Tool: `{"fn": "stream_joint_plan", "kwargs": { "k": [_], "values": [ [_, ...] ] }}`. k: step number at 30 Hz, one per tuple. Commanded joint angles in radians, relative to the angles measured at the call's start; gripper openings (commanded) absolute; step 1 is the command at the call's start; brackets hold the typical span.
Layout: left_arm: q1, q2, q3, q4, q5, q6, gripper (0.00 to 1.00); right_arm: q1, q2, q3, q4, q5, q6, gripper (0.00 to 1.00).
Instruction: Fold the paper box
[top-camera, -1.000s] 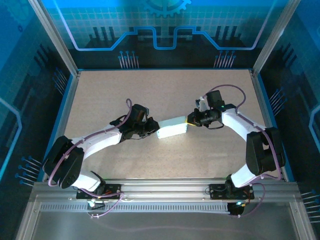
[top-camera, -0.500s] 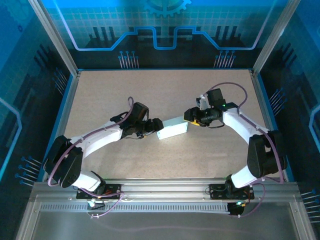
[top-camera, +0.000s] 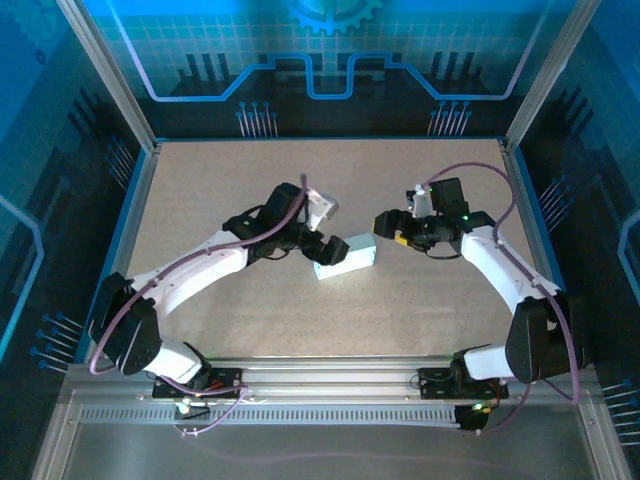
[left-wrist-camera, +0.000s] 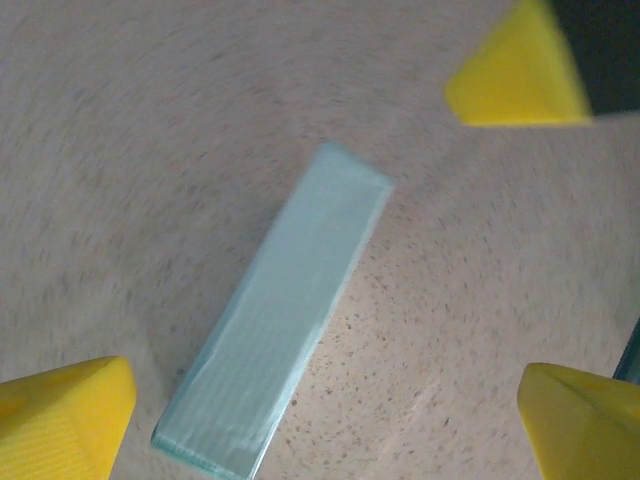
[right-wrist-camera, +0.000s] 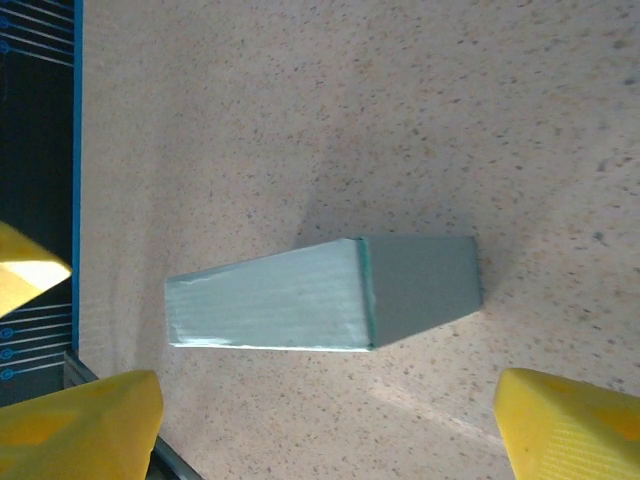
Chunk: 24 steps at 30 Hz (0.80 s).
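The paper box (top-camera: 344, 256) lies on the counter (top-camera: 420, 300) between the two pincers, in front of each one's fingers and touched by neither. The left pincer (top-camera: 325, 245) is spread wide, and so is the right pincer (top-camera: 383, 225); neither pinches anything. The box looks fully formed, a slim closed block resting under its own weight. I judge the fingers stand clear because the folding is about finished and the box needs no further support.

The top view alone shows how both arms bend inward from either side, with the box just beyond the left pincer's tips and a little apart from the right one's.

In the left wrist view the left pincer (left-wrist-camera: 320, 420) straddles the near end of the box (left-wrist-camera: 275, 320), which runs slantwise away from it, showing a long narrow face with crisp edges.

In the right wrist view the right pincer (right-wrist-camera: 325, 425) sits beside the box (right-wrist-camera: 320, 295), and here a closed, darker end face and a square corner crease are plain, which the other views do not give.
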Motion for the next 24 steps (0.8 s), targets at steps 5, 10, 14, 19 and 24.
{"fn": "stream_joint_plan", "kwargs": {
  "k": [5,10,14,19,24],
  "values": [
    [-0.015,0.168,0.193,-0.17,0.053,0.507,0.99,-0.072,-0.069,-0.038,-0.053,-0.01,-0.037,0.87],
    [-0.016,0.278,0.305,-0.268,0.039,0.586,0.97,-0.114,-0.106,-0.067,-0.06,-0.018,-0.038,0.87],
    [-0.015,0.364,0.398,-0.372,0.045,0.599,0.93,-0.127,-0.118,-0.08,-0.063,-0.017,-0.041,0.87],
    [-0.016,0.454,0.501,-0.495,0.041,0.603,0.75,-0.136,-0.127,-0.087,-0.063,-0.023,-0.048,0.85],
    [-0.018,0.519,0.573,-0.574,0.015,0.618,0.67,-0.148,-0.132,-0.085,-0.086,-0.032,-0.07,0.85]
  ]
}}
